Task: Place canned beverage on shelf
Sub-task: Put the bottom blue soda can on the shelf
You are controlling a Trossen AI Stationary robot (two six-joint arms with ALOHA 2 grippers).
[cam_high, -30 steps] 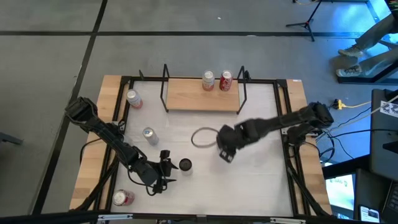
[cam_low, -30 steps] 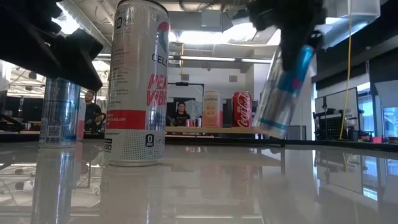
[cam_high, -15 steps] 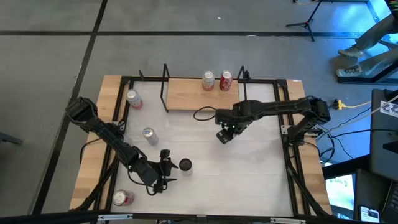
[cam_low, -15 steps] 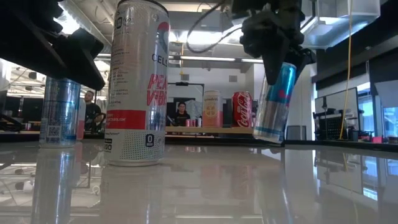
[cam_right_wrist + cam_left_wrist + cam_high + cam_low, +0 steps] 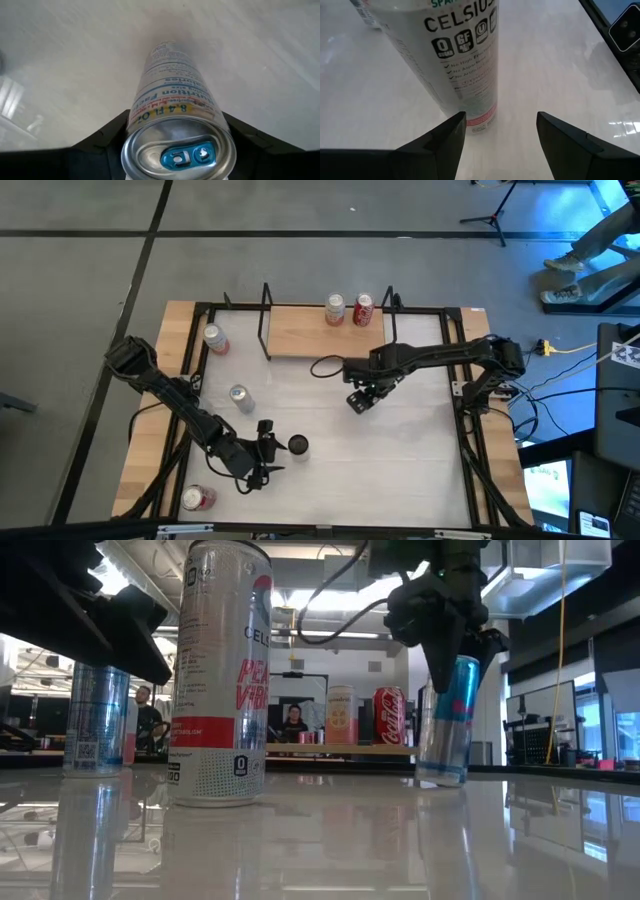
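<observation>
The left gripper (image 5: pixel 268 448) stood open just beside an upright Celsius can (image 5: pixel 298 444), well short of the shelf (image 5: pixel 325 332). The right gripper (image 5: pixel 447 632) clasped a blue-and-silver can (image 5: pixel 447 720), near upright, just before the shelf's front edge. White glossy table (image 5: pixel 420 460); workshop beyond.

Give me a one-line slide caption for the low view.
Right gripper holds a blue-and-silver can upright on the table, short of the shelf.

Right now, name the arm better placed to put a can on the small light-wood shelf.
Right. The right gripper already holds the blue-and-silver slim can just before the shelf; the left gripper sits open at the near edge.
</observation>
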